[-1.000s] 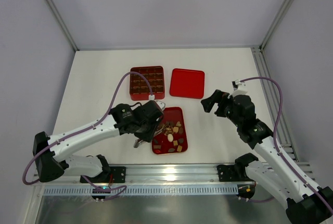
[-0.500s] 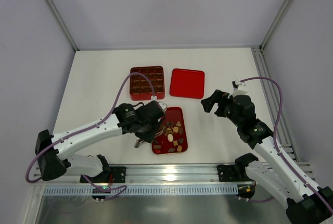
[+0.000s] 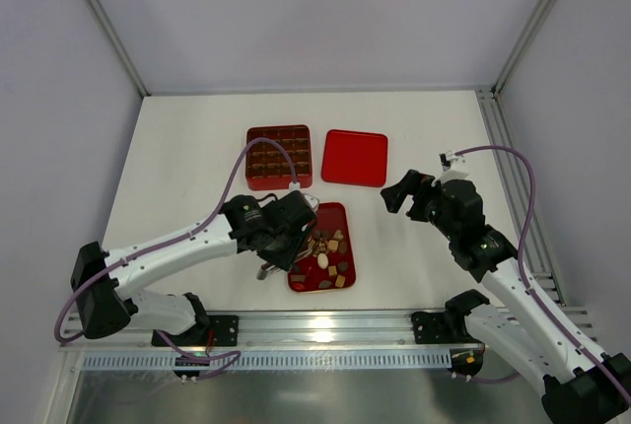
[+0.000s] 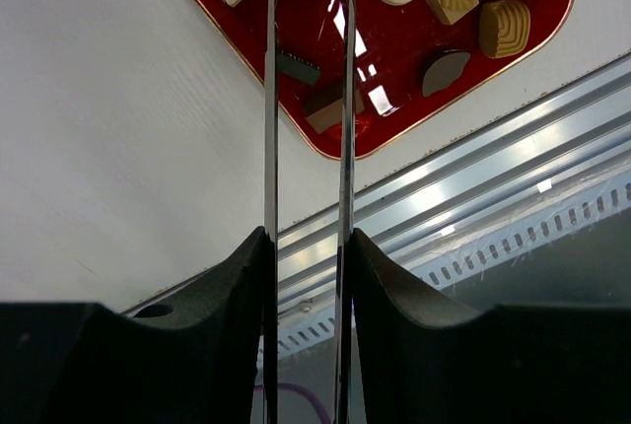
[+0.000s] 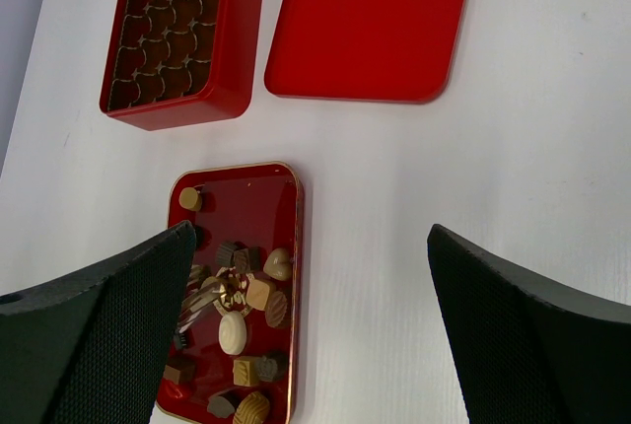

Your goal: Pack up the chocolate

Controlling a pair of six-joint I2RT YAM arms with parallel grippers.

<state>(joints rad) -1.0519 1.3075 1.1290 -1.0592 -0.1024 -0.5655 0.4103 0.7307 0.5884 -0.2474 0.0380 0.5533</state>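
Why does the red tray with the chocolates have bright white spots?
Left wrist view: that is light glaring off the glossy red tray. Right wrist view: same tray, almost no glare. Top view: even light, chocolates too small to see sharply.

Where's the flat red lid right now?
In the top view, the lid lies mid-table, just right of the grid box and beyond the tray.

Top cam looks down; both wrist cams share red tray [image 5: 246,209].
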